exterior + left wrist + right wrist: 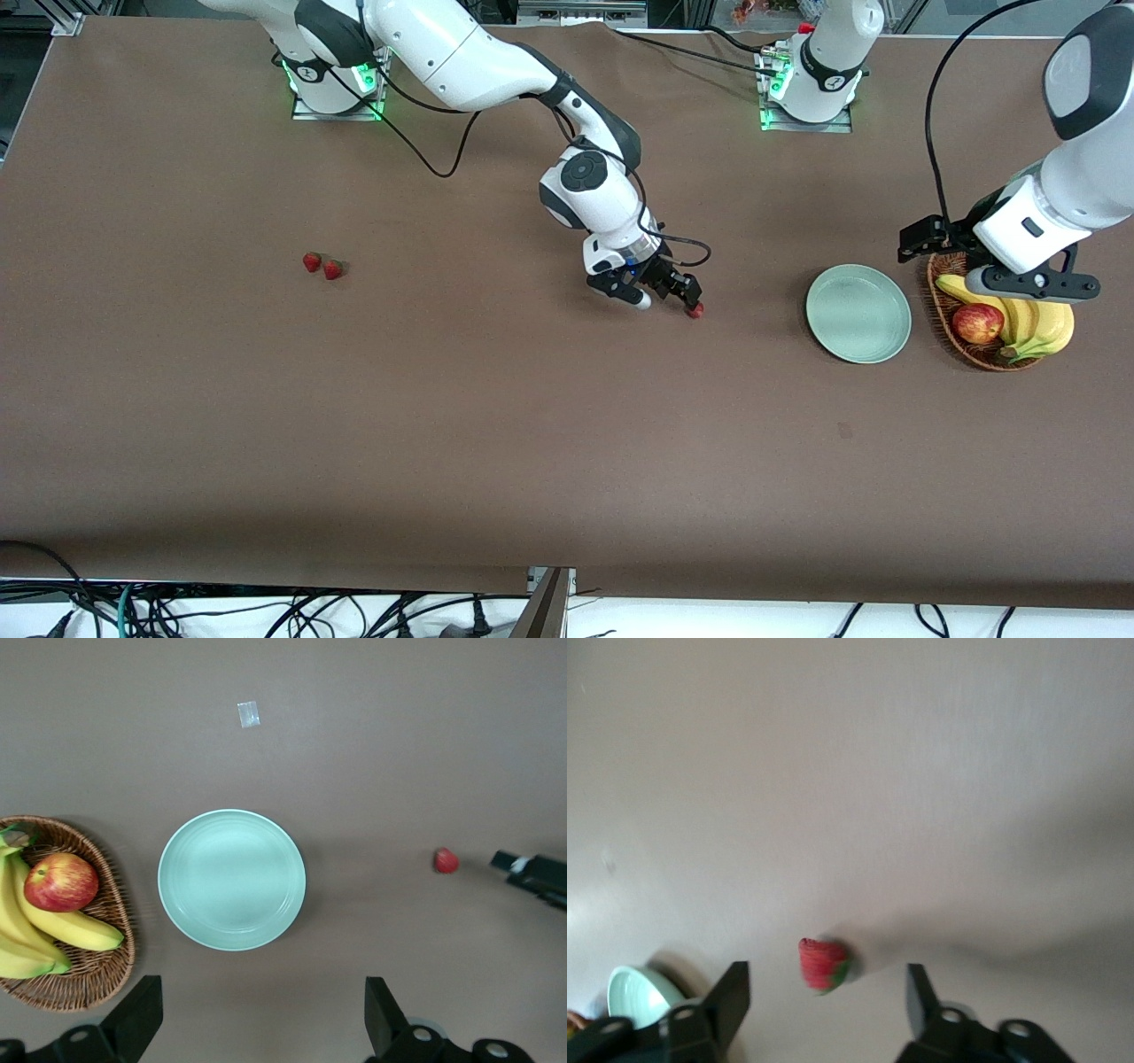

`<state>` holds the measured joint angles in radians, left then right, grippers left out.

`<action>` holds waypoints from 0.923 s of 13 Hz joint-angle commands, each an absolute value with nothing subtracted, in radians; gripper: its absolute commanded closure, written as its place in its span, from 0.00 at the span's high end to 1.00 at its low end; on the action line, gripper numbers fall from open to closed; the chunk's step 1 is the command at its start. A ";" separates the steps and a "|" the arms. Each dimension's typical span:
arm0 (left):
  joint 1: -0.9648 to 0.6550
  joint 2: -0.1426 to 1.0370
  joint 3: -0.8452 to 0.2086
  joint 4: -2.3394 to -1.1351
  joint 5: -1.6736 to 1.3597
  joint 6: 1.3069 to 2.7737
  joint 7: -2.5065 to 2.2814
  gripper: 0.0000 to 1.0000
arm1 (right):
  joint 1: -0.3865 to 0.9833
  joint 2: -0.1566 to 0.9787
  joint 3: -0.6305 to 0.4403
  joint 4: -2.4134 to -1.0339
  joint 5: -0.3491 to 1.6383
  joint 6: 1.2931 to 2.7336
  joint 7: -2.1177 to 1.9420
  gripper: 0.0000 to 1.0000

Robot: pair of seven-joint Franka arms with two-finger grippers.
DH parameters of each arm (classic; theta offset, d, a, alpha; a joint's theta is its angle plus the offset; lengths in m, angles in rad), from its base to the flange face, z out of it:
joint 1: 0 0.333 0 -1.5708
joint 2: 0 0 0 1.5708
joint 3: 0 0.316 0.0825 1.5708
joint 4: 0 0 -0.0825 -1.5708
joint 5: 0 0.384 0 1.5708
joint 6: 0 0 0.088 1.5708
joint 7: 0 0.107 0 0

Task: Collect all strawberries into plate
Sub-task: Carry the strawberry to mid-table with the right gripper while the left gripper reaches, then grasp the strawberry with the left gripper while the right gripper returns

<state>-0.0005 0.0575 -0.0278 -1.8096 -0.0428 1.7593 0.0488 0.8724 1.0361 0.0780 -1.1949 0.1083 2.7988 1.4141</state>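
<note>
Plate (858, 313) lies empty beside the basket (946, 330), with 1 strawberry (697, 309) near it toward the right arm's end, between the spread jaws of the right gripper (669, 303), 2 strawberries (322, 265) close together, and the left gripper (1032, 283) spread over the basket.

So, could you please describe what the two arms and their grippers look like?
Both arms are glossy white with dark grey joint bands, and green lights glow at their bases. Black cables run along them. The right gripper and left gripper are black, with two flat fingers each.
</note>
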 commanded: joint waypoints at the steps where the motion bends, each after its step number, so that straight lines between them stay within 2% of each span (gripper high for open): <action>1: -0.001 0.043 -0.034 -1.915 -0.055 1.862 0.060 1.00 | 0.838 0.976 0.032 -1.187 0.101 2.621 1.337 0.99; 2: -0.011 0.043 -0.040 -1.958 -0.055 1.912 0.051 1.00 | 0.801 0.948 0.032 -1.190 0.110 2.530 1.240 0.99; 5: -0.009 0.054 -0.156 -2.077 -0.055 2.086 -0.110 1.00 | 0.698 0.838 0.028 -1.257 0.115 2.296 0.964 0.99; 7: -0.009 0.121 -0.259 -2.098 -0.049 2.188 -0.272 1.00 | 0.648 0.743 0.000 -1.340 0.115 2.164 0.774 0.99; 9: -0.011 0.211 -0.337 -2.102 -0.011 2.296 -0.420 1.00 | 0.643 0.640 -0.076 -1.431 0.115 2.041 0.601 0.99; 10: -0.012 0.251 -0.360 -2.111 0.053 2.343 -0.505 1.00 | 0.641 0.577 -0.121 -1.527 0.115 2.028 0.493 0.99; 12: -0.028 0.360 -0.387 -2.111 0.205 2.434 -0.694 1.00 | 0.643 0.435 -0.219 -1.784 0.115 2.103 0.302 0.99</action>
